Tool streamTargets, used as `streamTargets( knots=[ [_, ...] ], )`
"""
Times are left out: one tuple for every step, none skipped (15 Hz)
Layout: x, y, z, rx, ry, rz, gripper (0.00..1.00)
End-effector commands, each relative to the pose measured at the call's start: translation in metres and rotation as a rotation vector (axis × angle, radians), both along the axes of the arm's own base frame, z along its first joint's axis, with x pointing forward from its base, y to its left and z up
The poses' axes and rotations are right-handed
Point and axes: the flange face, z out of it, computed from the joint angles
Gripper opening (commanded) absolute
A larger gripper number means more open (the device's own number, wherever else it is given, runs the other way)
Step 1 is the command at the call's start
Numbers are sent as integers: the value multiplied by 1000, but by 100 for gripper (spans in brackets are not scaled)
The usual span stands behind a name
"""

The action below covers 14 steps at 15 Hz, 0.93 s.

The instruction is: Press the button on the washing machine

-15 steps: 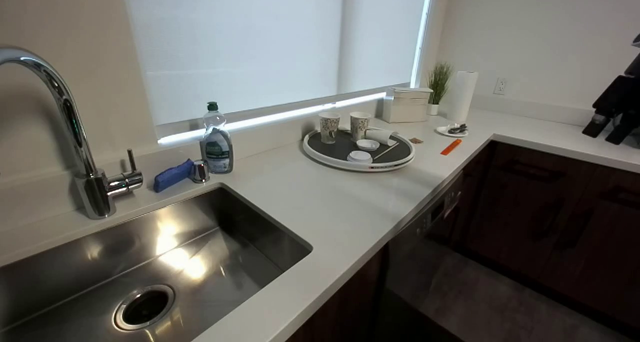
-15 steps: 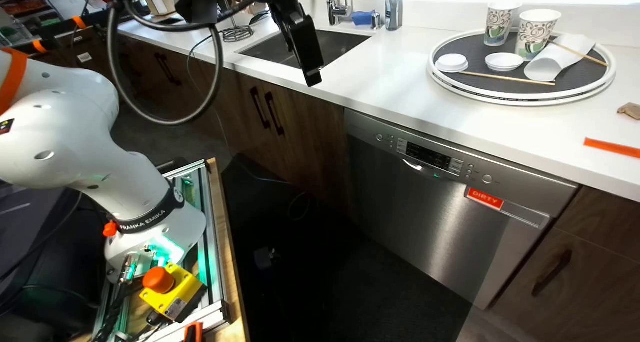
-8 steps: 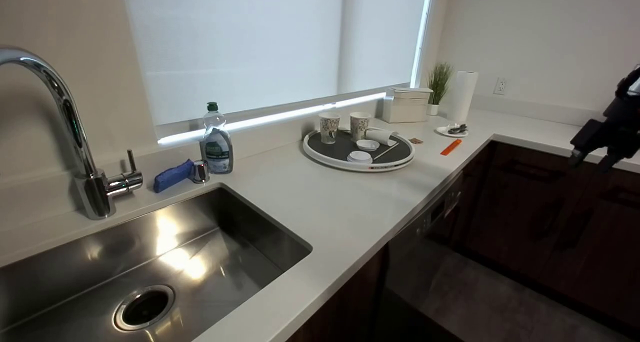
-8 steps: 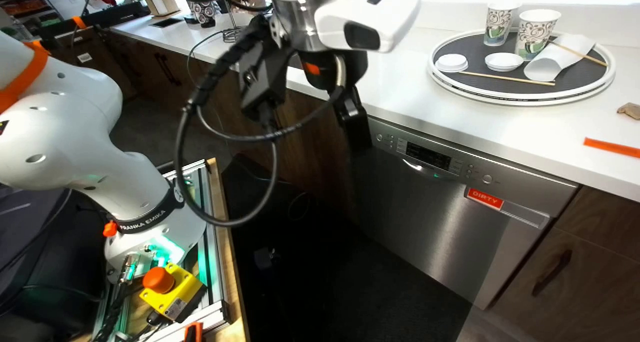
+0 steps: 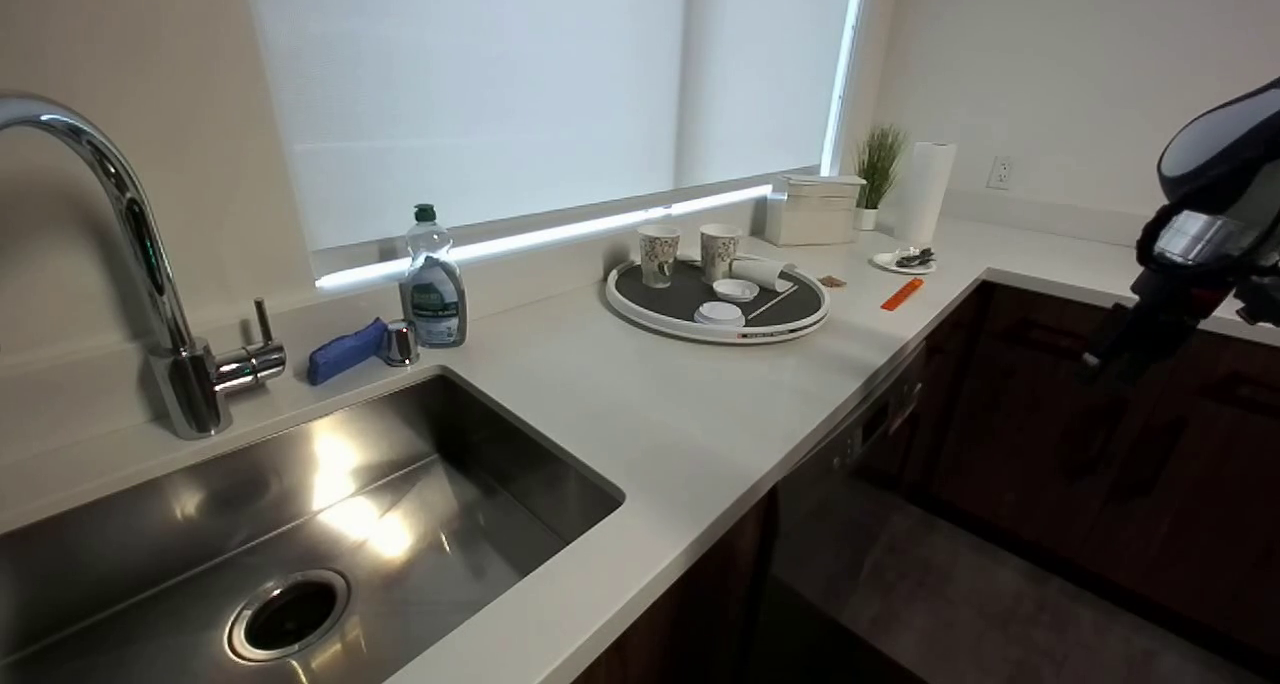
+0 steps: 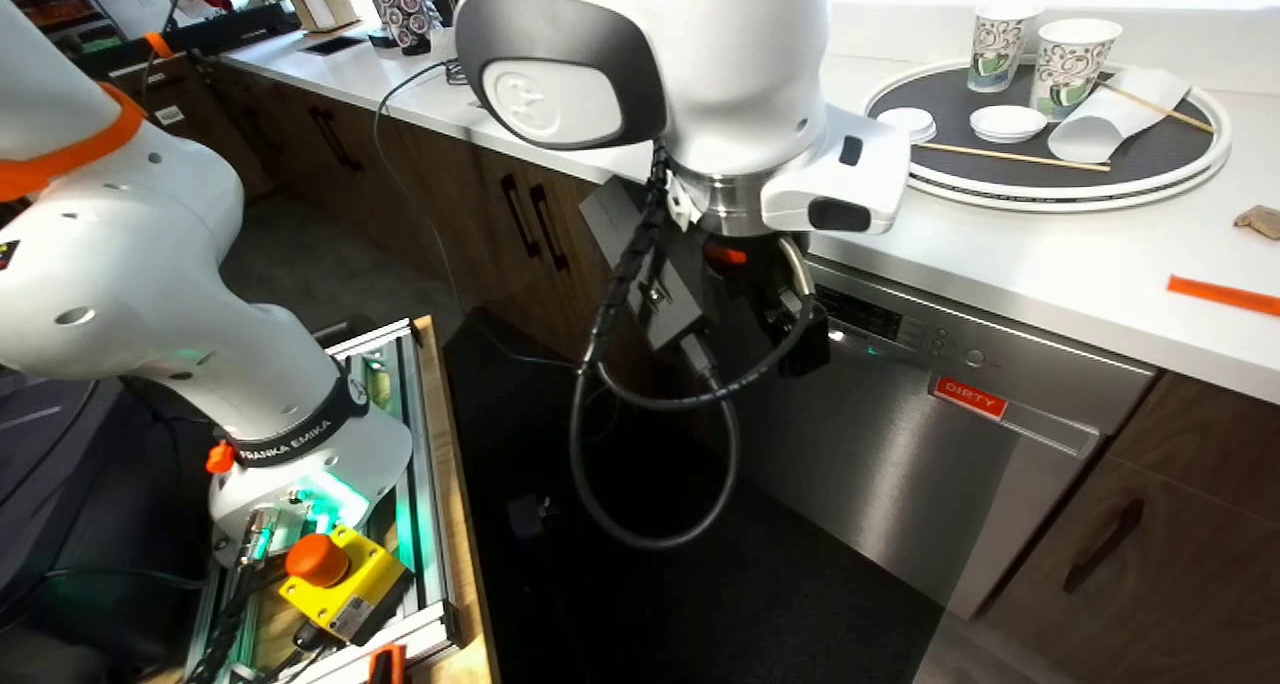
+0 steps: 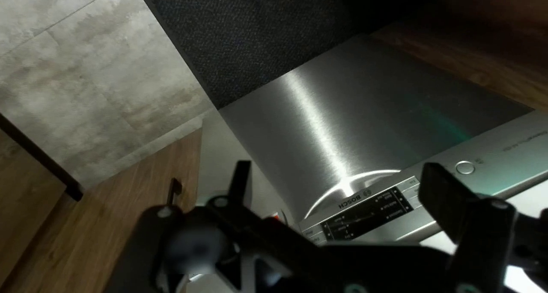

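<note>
Under counter (image 6: 1060,254) | dishwasher (image 6: 890,454) upright, front outward | control strip (image 6: 1050,376), long axis along counter | jaws apart

Plain walls (image 5: 1090,54) flank a shaded window (image 5: 480,84).

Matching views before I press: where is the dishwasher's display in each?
In an exterior view: display, lower half, right of centre.
In an exterior view: display, right of centre, halfway down.
Wrist view: display, lower right of centre.
Shared landmark: white countertop, above it in both exterior views, lower right in wrist view.
</note>
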Motion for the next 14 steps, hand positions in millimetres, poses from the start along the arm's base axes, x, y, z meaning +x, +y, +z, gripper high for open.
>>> streamTargets(
  knots=[
    [5, 0, -7, 2, 11, 10, 100],
    [9, -1, -12, 2, 19, 16, 100],
    [12, -2, -15, 1, 24, 19, 100],
    [14, -3, -16, -1, 26, 20, 100],
    [14, -3, -16, -1, 26, 21, 100],
    [14, -4, -15, -2, 25, 21, 100],
    [18, -3, -21, -29, -4, 74, 100],
    [21, -5, -26, -62, -37, 104, 100],
    [22, -7, -30, -86, -83, 164, 100],
    [23, -8, -34, -116, -111, 199, 100],
    [25, -6, -35, -140, -144, 238, 100],
    [28, -2, -36, -150, -177, 270, 100],
    [31, 0, -37, -150, -207, 296, 100],
    [34, 4, -37, -138, -238, 321, 100]
  ],
)
